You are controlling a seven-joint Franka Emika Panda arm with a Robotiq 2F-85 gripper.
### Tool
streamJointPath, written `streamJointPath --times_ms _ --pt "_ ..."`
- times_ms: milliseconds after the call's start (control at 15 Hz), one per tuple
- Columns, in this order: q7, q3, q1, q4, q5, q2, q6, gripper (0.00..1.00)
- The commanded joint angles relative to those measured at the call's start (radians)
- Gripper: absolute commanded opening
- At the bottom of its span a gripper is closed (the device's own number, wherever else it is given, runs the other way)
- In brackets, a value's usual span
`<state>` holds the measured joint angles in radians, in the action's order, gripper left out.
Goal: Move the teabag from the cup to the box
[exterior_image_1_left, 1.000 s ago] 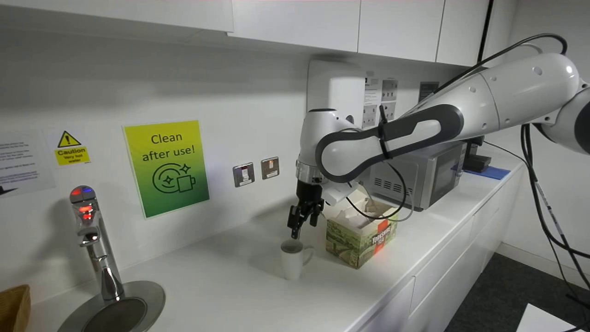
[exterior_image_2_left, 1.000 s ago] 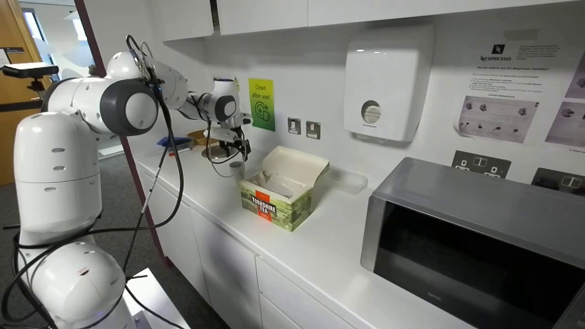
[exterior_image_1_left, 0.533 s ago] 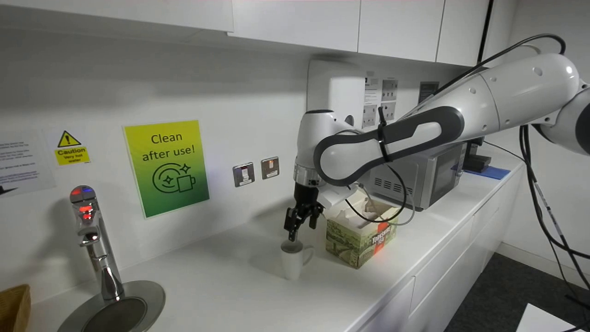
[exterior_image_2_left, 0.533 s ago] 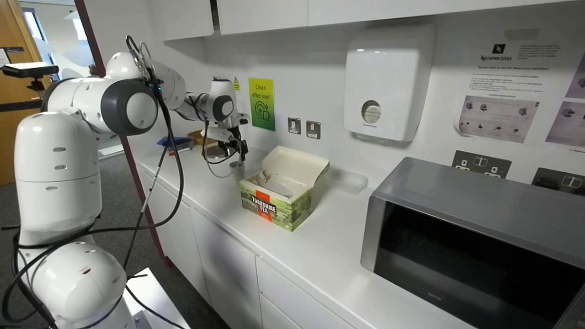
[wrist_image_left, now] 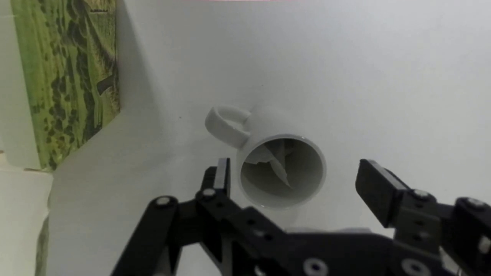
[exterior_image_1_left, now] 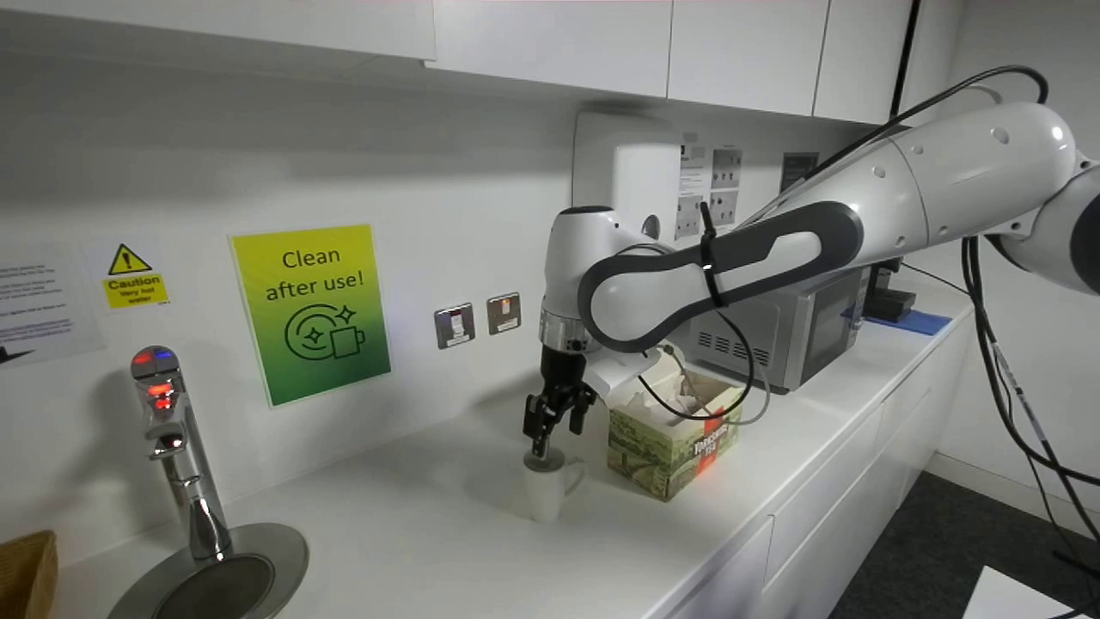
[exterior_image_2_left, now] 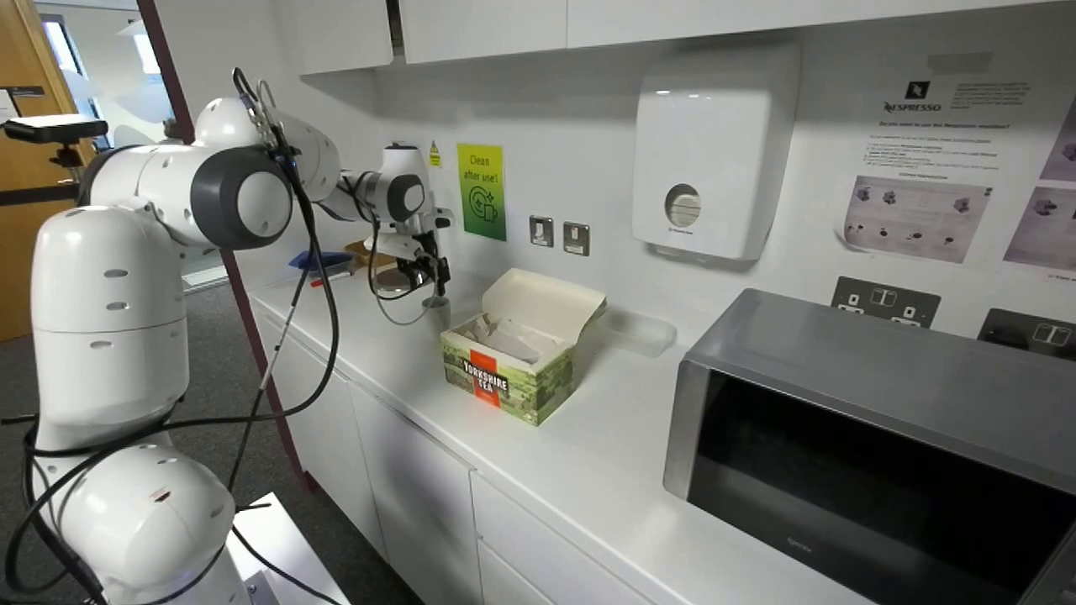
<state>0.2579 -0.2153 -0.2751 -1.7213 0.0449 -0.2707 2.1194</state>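
Probably needed to narrow the Robotiq gripper (wrist_image_left: 294,168), with jaws spread wide and gripping nothing, before dipping straight into the white mug (wrist_image_left: 274,122), to miss the rim and pinch the teabag (wrist_image_left: 278,165) propped inside toward the handle side. Had for surroundings a white countertop (exterior_image_1_left: 412,533), shared with the flap-raised Yorkshire Tea box (exterior_image_2_left: 504,391) near the mug, a grey microwave (exterior_image_2_left: 866,361) and a chrome tap (exterior_image_1_left: 182,464), plus a "Clean after use!" poster (exterior_image_1_left: 309,314).

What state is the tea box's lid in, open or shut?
Open: in an exterior view, the lid stands raised from one edge of the box, and pale crumpled material shows inside.
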Motion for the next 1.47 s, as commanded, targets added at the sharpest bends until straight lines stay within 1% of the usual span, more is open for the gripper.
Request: streamJointPath --times_ms 0,67,133,200,333,400,467,533,600,733,933,1000,1133,1200,1267,1400 --pt "0.009 0.015 -0.014 0.073 0.016 -0.045 -0.049 0.60" --pt "0.003 0.017 -0.013 0.084 0.015 -0.056 -0.051 0.52" --pt "-0.004 0.019 -0.013 0.100 0.018 -0.070 -0.052 0.45" --pt "-0.013 0.022 -0.012 0.117 0.019 -0.085 -0.057 0.44" --pt "-0.055 0.023 -0.010 0.160 0.023 -0.114 -0.070 0.46" --pt "-0.094 0.020 -0.008 0.182 0.024 -0.125 -0.081 0.54" --pt "-0.129 0.019 -0.008 0.203 0.027 -0.135 -0.097 0.58" --pt "-0.167 0.016 -0.008 0.226 0.029 -0.143 -0.117 0.59" --pt "-0.200 0.014 -0.008 0.248 0.030 -0.151 -0.136 0.68" --pt "-0.255 0.010 -0.008 0.286 0.028 -0.164 -0.167 0.71" --pt "-0.304 0.007 -0.010 0.319 0.023 -0.177 -0.191 0.62" --pt "-0.312 0.006 -0.010 0.328 0.019 -0.181 -0.199 0.54" --pt "-0.320 0.006 -0.012 0.337 0.021 -0.186 -0.205 0.57" --pt "-0.325 0.005 -0.013 0.337 0.020 -0.187 -0.203 0.54" --pt "-0.324 0.006 -0.015 0.335 0.021 -0.187 -0.203 0.57" --pt "-0.327 0.005 -0.016 0.330 0.017 -0.186 -0.202 0.57"
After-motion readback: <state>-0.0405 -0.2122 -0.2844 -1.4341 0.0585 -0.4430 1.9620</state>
